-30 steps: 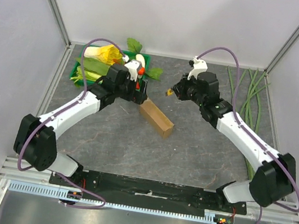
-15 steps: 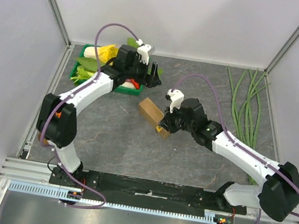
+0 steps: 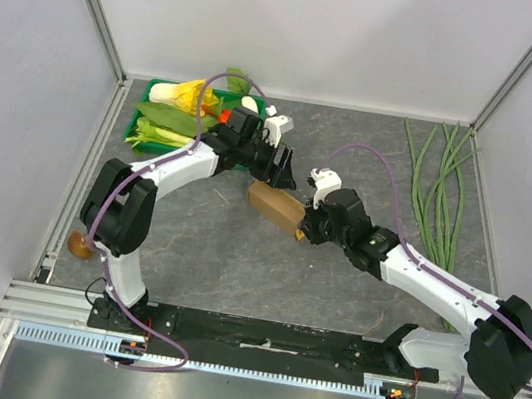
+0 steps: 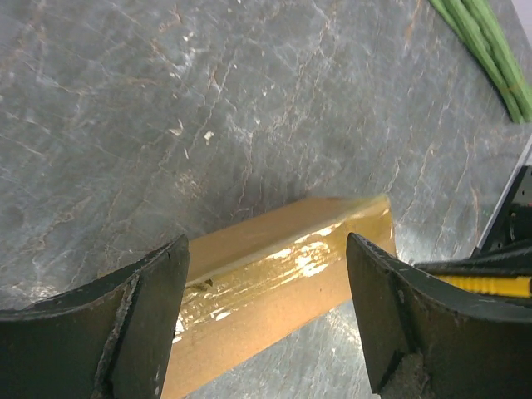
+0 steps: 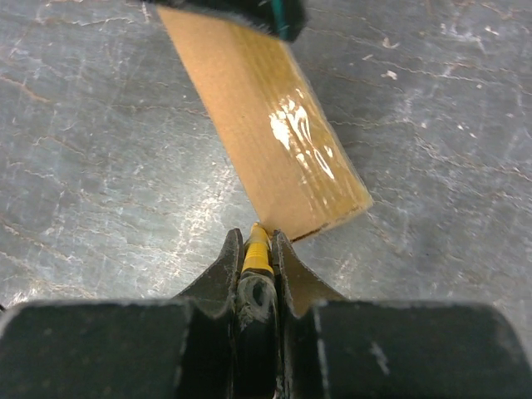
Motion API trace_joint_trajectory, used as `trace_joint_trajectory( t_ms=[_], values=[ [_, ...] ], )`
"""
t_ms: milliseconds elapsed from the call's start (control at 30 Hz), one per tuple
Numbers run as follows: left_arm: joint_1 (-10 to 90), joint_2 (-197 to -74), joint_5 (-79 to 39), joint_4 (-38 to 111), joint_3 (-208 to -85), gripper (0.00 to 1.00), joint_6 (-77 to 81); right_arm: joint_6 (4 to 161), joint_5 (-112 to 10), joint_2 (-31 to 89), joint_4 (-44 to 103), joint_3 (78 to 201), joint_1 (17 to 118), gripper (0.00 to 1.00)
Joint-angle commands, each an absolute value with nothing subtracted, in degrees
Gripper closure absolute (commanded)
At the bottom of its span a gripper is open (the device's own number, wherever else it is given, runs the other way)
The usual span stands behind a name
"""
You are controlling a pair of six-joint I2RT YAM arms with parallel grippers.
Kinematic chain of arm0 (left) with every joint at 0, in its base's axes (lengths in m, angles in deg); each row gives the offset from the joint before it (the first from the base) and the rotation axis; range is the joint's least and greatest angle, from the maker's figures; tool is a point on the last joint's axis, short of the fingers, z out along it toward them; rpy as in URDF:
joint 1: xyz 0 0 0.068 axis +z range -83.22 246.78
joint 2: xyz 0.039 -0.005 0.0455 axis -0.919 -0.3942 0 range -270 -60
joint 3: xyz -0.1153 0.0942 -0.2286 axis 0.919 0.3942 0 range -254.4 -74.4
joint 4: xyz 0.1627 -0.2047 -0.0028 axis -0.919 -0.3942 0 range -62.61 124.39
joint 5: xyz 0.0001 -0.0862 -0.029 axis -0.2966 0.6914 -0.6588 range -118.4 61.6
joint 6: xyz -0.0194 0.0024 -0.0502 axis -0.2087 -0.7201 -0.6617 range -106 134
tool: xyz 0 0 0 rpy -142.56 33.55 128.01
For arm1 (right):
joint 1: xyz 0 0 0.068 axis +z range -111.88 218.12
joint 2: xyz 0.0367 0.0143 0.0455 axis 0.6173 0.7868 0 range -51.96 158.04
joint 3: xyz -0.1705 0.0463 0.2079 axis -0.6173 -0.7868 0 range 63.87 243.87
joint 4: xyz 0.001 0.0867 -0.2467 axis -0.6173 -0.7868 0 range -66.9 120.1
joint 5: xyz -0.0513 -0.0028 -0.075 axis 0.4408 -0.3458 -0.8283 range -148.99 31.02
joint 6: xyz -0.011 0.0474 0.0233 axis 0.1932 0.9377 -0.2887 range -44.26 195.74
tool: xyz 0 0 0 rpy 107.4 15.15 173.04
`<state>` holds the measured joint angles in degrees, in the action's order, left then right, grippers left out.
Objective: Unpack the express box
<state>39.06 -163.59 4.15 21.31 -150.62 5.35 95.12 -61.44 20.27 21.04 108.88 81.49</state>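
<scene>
The express box (image 3: 275, 203), a small oblong brown cardboard box with glossy tape along its top, lies closed on the grey table mid-scene. My left gripper (image 3: 282, 170) is open and hangs over the box's far end, one finger on each side of the box (image 4: 274, 283) without touching it. My right gripper (image 3: 304, 229) is shut on a yellow-handled cutter (image 5: 258, 248). The cutter's tip sits at the near end corner of the box (image 5: 266, 133). The cutter also shows at the right edge of the left wrist view (image 4: 490, 285).
A green tray (image 3: 138, 126) with corn and leafy vegetables stands at the back left. Long green beans (image 3: 442, 177) lie along the right side and show in the left wrist view (image 4: 486, 41). A small brown round object (image 3: 80, 245) lies by the left wall.
My left gripper moved from above the tray down and right to the box's far end. My right gripper, holding the cutter, came down to the box's near end, and the box shifted slightly.
</scene>
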Motion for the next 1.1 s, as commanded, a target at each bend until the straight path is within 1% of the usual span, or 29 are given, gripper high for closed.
trace_joint_trajectory(
  t_ms=[0, 200, 333, 500, 667, 800, 933, 1067],
  values=[
    [38.4, -164.3, 9.2, 23.6, -148.8, 0.18, 10.1, 97.4, -68.1, 17.1, 23.2, 107.7, 81.6, 1.00],
    [36.6, -164.2, 11.1, 24.7, -147.0, 0.18, 11.9, 99.4, -73.9, 16.8, 23.5, 106.7, 81.3, 1.00],
    [35.8, -164.2, 11.7, 24.6, -147.0, 0.18, 13.0, 100.3, -74.8, 17.6, 26.3, 106.1, 79.3, 1.00],
    [34.4, -164.0, 11.2, 23.4, -147.1, 0.17, 16.4, 101.3, -72.7, 19.2, 29.7, 106.6, 76.3, 1.00],
    [32.4, -164.2, 6.2, 20.9, -147.6, 0.17, 21.1, 102.4, -70.4, 17.7, 29.7, 106.4, 75.0, 1.00],
    [31.3, -164.5, -0.9, 19.7, -147.9, 0.16, 23.4, 103.1, -69.0, 14.8, 28.1, 105.3, 74.4, 1.00],
    [30.6, -166.3, -2.9, 16.4, -150.6, 0.16, 25.8, 103.8, -68.7, 12.4, 25.5, 104.4, 73.5, 1.00],
    [29.3, -166.3, -4.2, 16.7, -150.0, 0.16, 29.3, 104.6, -70.0, 9.0, 22.1, 104.5, 72.5, 1.00]
  ],
)
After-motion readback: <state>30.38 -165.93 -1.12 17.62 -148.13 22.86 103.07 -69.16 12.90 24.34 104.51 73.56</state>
